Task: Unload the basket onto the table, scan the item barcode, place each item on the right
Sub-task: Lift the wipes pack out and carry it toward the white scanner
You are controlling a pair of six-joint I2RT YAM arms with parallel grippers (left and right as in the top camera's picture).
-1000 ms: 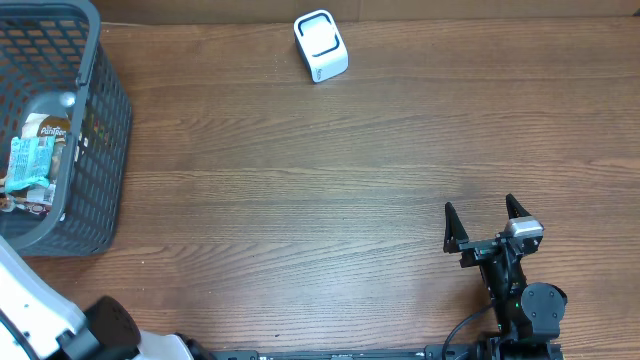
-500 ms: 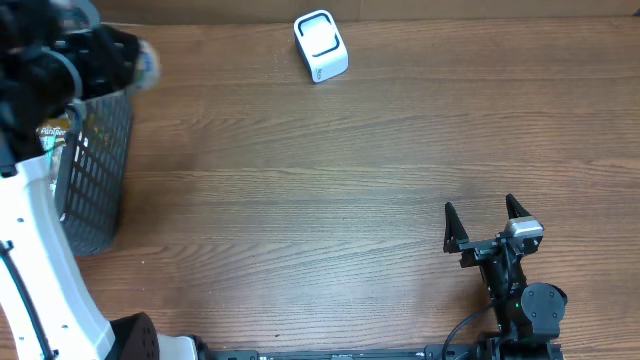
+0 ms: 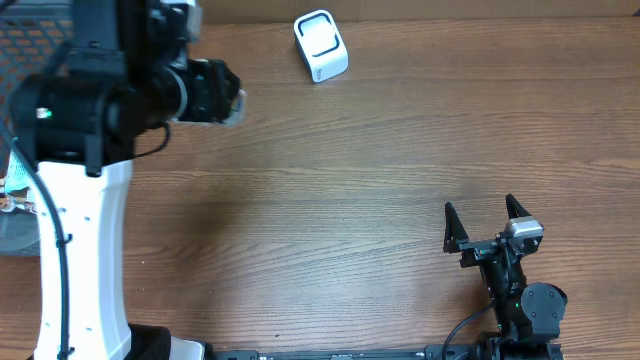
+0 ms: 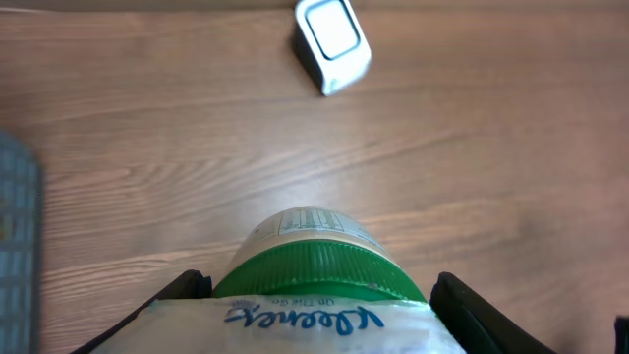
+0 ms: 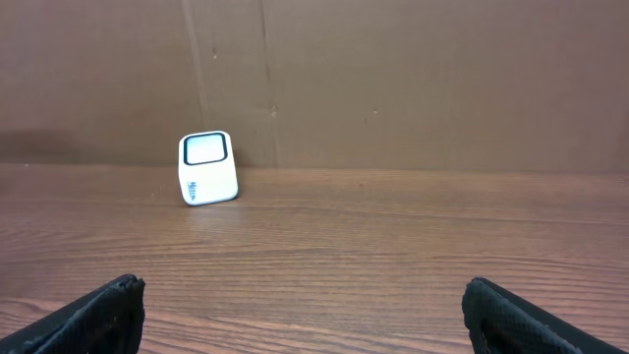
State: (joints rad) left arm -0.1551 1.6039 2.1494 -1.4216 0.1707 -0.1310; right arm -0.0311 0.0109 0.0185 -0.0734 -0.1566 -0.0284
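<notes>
Swinging away from the basket [image 4: 18, 216], the left arm now reaches across the table [image 3: 350, 200] toward the white scanner [image 3: 320, 45], which has not budged. The right arm hasn't stirred either.

From where I stand, the left gripper [image 4: 324, 295] is pinching a Kleenex tissue pack, a finger on either flank. The pack is held above the wood, short of the scanner and a little to its left. The right gripper [image 3: 487, 225] sits near the front edge, spread wide with nothing in it.

I'd guess the pack is light, with a thin plastic wrapper that gives a little under pressure. Its printed label [image 4: 295, 317] looks glossy, so it could turn or slide between the fingers. A hold on both flanks seems sensible. I can't make out the barcode from either camera, so the pack may need turning before the scanner window can read it.
</notes>
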